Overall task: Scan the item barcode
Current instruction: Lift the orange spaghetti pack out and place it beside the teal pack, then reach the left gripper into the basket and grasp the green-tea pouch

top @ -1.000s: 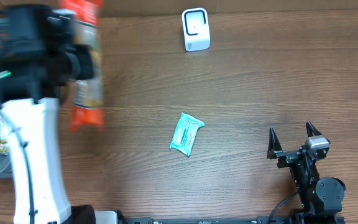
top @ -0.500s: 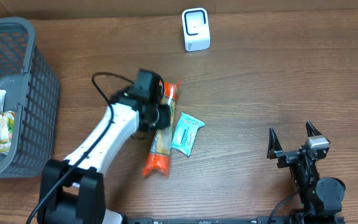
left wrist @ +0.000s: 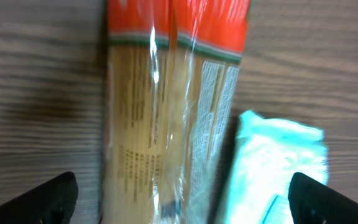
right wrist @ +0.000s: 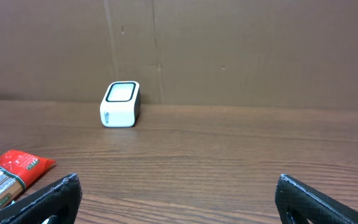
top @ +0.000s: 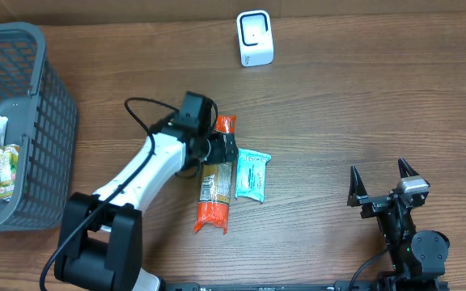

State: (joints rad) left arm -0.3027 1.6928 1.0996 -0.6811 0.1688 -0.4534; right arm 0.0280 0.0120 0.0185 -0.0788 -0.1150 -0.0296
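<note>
Packet (top: 215,184) lies whole overhead; left wrist view crops it.

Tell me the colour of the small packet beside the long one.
The small packet is teal and white, clearest overhead.

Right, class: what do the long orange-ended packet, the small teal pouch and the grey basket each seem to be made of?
Long orange-ended packet: clear glossy plastic film, judging by the bright streaks of glare and the contents showing through.
Small teal pouch: probably soft plastic wrap, from its duller sheen and rumpled outline.
Grey basket: likely rigid moulded plastic, an even matt lattice.
</note>
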